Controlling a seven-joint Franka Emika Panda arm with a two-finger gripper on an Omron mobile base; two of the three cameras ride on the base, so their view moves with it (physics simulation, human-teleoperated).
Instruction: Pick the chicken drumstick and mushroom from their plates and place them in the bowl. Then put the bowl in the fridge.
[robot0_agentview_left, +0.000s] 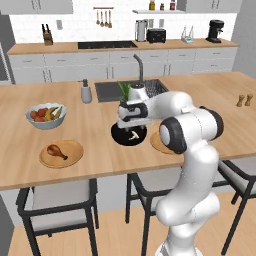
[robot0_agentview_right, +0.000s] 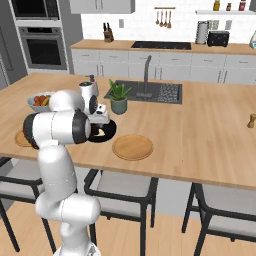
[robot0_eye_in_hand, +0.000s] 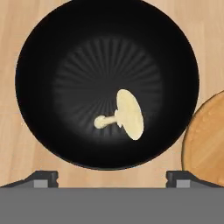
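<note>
From the left base view, my claw hangs just over the black bowl on the wooden island counter, and the mushroom lies inside the bowl. To the left, well apart, the chicken drumstick rests on its own light-wood plate; the second plate sits just right of the bowl, partly behind my arm. A grey-blue fruit bowl stands behind the drumstick's plate.

From the right base view, the bowl peeks out beside my arm with the mushroom in it. The bare plate lies just beside it, and a potted plant stands behind, near the sink.

In the hand view, I look straight down into the bowl. The mushroom lies on its side near the middle, touching nothing of mine. My fingertips stand wide apart at the bowl's near rim, holding nothing. The plate's edge shows at the right.
</note>
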